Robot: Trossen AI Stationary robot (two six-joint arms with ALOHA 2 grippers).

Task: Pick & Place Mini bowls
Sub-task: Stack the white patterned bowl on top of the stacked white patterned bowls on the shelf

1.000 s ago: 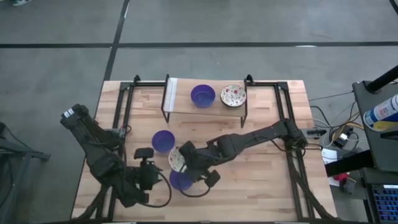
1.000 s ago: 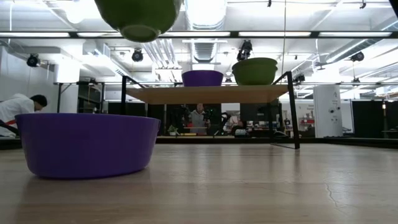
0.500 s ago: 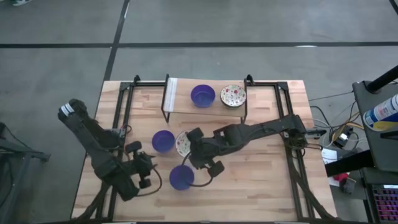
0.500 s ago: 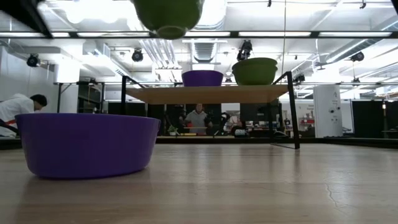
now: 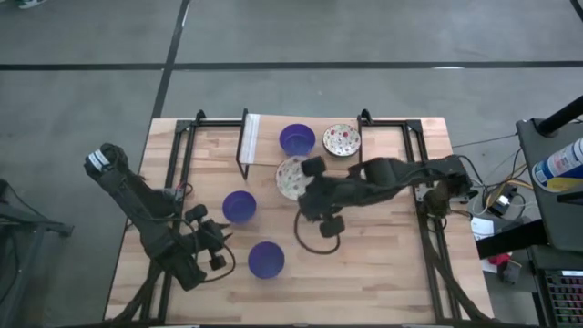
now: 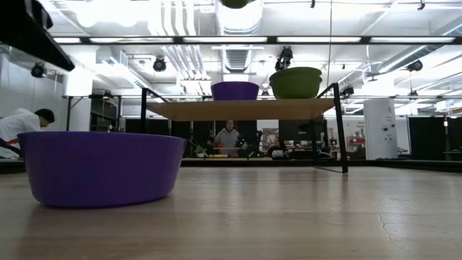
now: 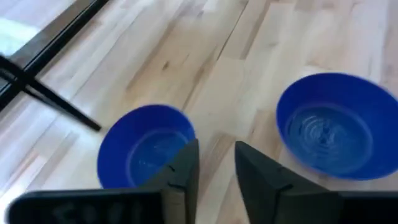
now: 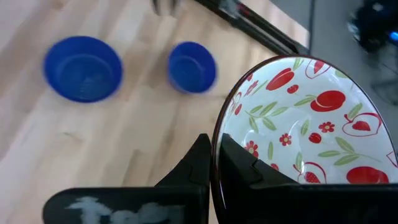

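Left pincer (image 5: 219, 248) empty, fingers narrowly apart; two deep blue round mini bowls (image 7: 146, 145) just ahead on wooden worktop (image 5: 383, 264). Right pincer (image 8: 213, 163) clamped on rim of white red-patterned bowl (image 8: 292, 118), airborne near shelf. Likely light, rigid, slick; rim pinch suits.

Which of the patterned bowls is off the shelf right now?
The patterned bowl clamped by its rim in the right end effector, carried above the table just before the shelf; the other patterned bowls sit on the shelf.
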